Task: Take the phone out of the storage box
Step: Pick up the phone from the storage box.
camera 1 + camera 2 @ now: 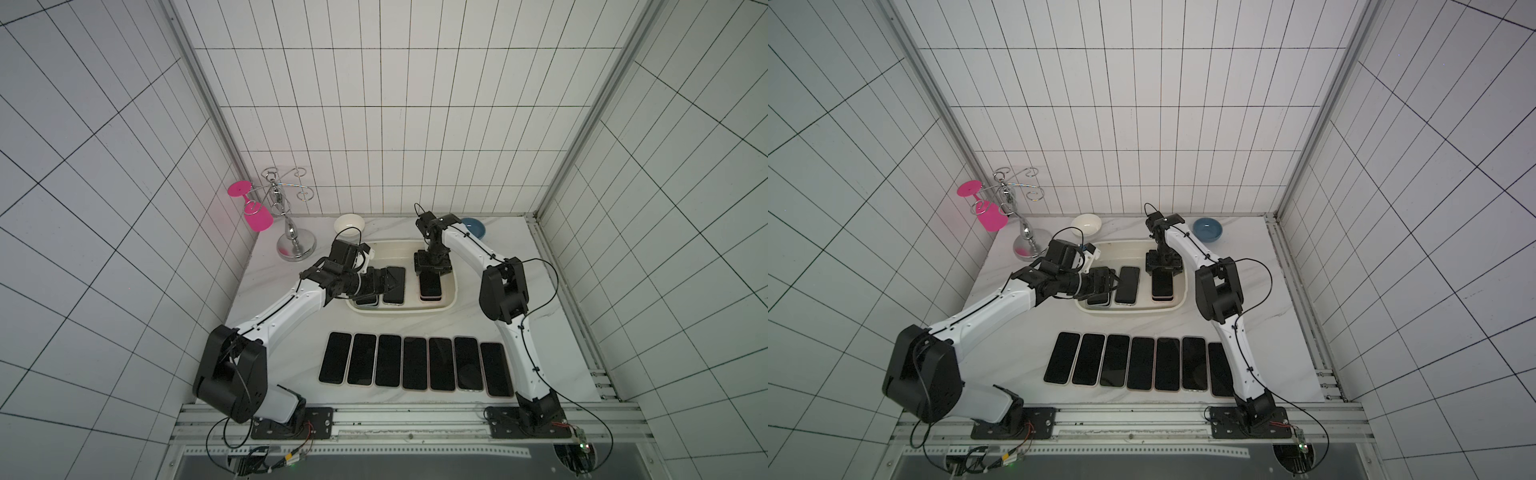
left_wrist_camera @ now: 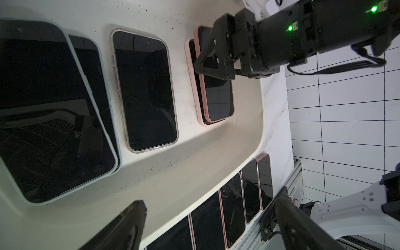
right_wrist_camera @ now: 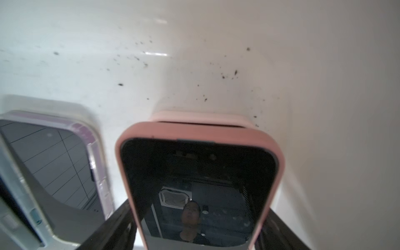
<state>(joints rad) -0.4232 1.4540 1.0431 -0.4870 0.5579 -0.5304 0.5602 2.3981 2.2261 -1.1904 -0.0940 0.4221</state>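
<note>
You're at the grasp-and-lift step: your right claw (image 1: pixel 430 277) clamps both long edges of the top pink phone (image 3: pixel 199 184), which lies on a second pink phone (image 2: pixel 188 65) inside the storage box (image 1: pixel 399 311). Next, I'd say, lift it straight up over the rim. Your left claw (image 1: pixel 391 281) hangs wide apart above a stack of two (image 2: pixel 54 108), with one clear-cased phone (image 2: pixel 147 91) beside the stack. Count five phones boxed and seven in the row (image 1: pixel 415 363) outside, plus one white bowl (image 1: pixel 349 224) and one blue bowl (image 1: pixel 473 226).

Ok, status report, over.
Right gripper shut on top pink phone, inside box. Left gripper open over box. Second pink phone lies underneath; way up looks clear.
</note>
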